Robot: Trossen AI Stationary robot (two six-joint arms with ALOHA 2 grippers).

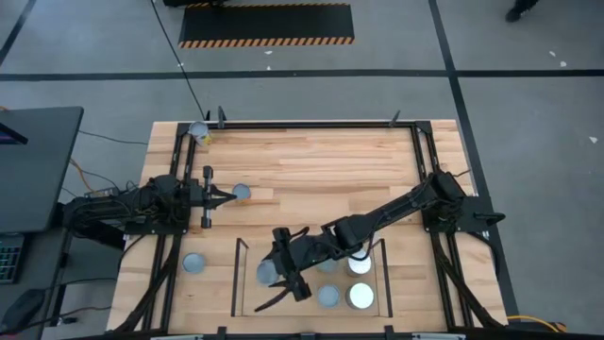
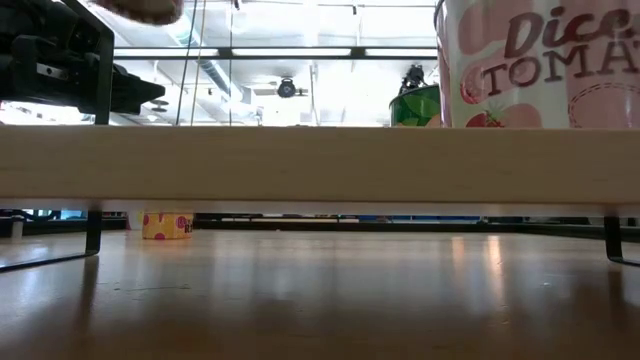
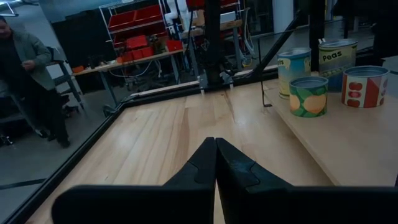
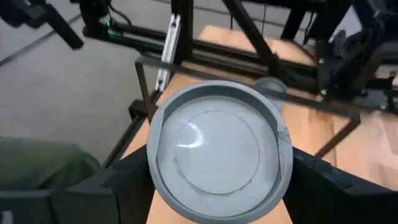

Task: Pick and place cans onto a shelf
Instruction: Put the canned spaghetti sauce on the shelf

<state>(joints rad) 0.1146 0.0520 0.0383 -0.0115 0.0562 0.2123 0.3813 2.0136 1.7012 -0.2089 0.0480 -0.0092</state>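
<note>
My right gripper (image 1: 276,272) holds a grey-topped can (image 4: 217,149) over the left part of the light-wood shelf (image 1: 302,304). Several more cans stand on their bases in the shelf's right part, two with white tops (image 1: 360,265) and two with grey tops (image 1: 327,296). At the table's left, my left gripper (image 1: 223,195) is shut and points level toward a loose can (image 1: 242,193) just past its tips. In the left wrist view its fingers (image 3: 215,158) are pressed together. My right gripper pinches the can by opposite sides of its round wall, just under the top rim (image 4: 153,171), one finger (image 4: 121,183) on each side. The fingers slant down from the table's right side. The can's top faces up; its base is hidden.
Another can (image 1: 192,263) stands left of the shelf's dark rail (image 1: 235,276), and a yellow can (image 1: 200,132) is at the far left corner. The low view shows the shelf board's edge (image 2: 300,165) and a tomato can (image 2: 540,60) on it. A person (image 3: 28,68) stands beyond the table.
</note>
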